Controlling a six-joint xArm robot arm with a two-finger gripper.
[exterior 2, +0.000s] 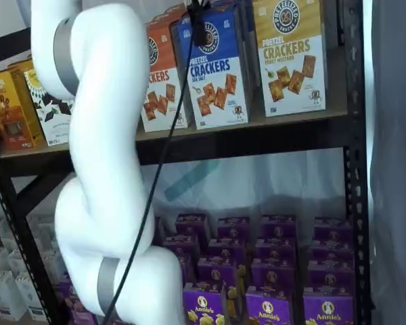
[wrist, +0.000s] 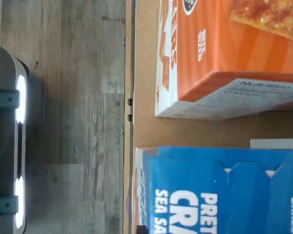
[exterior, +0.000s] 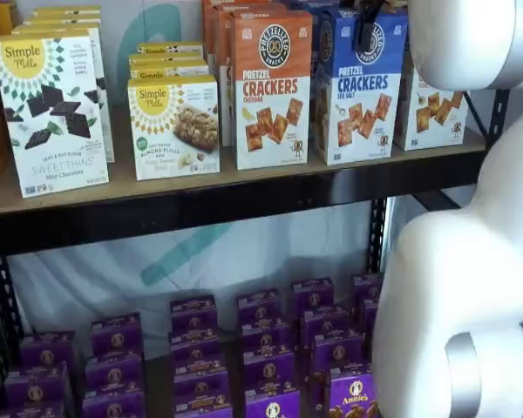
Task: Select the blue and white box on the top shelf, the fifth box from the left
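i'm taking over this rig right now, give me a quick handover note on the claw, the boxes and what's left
Claw: shut on the blue and white box, gripping its top edge; only black fingers show at the top of both shelf views.
Box: stands upright on the top shelf, between the orange-topped cracker box and the yellow-topped cracker box. Its bottom rests on the board.
Done: reach and grasp.
Left: lift the box clear and draw it out without knocking the neighbours.

The blue and white box (exterior: 361, 87) is blue above, white below, with blue lettering. Beside it, an orange-topped box (exterior: 272, 89). The top shelf (exterior: 200, 187) is tan wood, black-railed. Purple boxes (exterior: 270, 348) below.
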